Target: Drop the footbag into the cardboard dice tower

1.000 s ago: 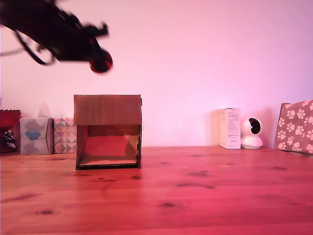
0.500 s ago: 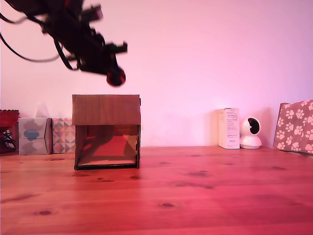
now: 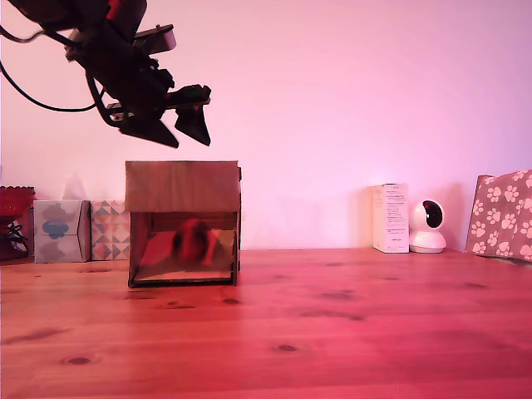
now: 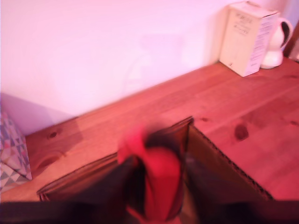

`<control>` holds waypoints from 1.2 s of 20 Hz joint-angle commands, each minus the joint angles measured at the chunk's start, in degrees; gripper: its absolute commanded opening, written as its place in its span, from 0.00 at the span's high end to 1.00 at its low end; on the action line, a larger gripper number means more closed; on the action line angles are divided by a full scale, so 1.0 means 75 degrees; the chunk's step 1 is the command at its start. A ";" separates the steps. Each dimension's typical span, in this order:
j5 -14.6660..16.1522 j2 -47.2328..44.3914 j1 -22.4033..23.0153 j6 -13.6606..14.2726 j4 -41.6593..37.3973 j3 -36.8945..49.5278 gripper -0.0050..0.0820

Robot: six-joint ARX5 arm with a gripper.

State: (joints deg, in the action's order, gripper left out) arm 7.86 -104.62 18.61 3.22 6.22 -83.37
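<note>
The cardboard dice tower (image 3: 183,187) stands on the wooden table towards the exterior view's left. The footbag (image 3: 193,239) shows as a blurred red and dark ball on the sloped ramp inside the tower's lower opening. My gripper (image 3: 191,143) hangs just above the tower's top, open, with nothing between its dark fingers (image 3: 152,131). The wrist view looks down on the tower's top edge (image 4: 219,158). There a blurred red and black shape (image 4: 156,179) fills the open top; I cannot tell whether it is the footbag.
Two small patterned boxes (image 3: 83,230) stand beside the tower on the exterior view's left, with a red object (image 3: 15,218) at the edge. On the right are a white carton (image 3: 390,218), a white round camera (image 3: 428,226) and a paw-print box (image 3: 503,214).
The footbag has left the gripper and dropped through the tower onto its ramp. The gripper has opened and stayed above the tower's top.
</note>
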 commanded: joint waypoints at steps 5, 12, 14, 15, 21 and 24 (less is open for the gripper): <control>0.0565 0.1125 0.0026 0.0038 0.1064 0.0003 0.96; 0.0842 0.1839 0.0026 0.0038 0.0396 0.1381 0.96; 0.0915 0.2317 0.0052 0.0003 -0.0157 0.2282 0.97; 0.0918 0.2559 0.0093 -0.0032 -0.0452 0.2719 0.97; 0.0912 0.4173 0.0125 -0.0353 -0.1335 0.4838 0.97; 0.0892 0.4867 0.0119 -0.0452 -0.1428 0.5502 0.96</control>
State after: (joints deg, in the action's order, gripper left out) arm 14.63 -68.25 19.51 0.16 -4.36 -44.34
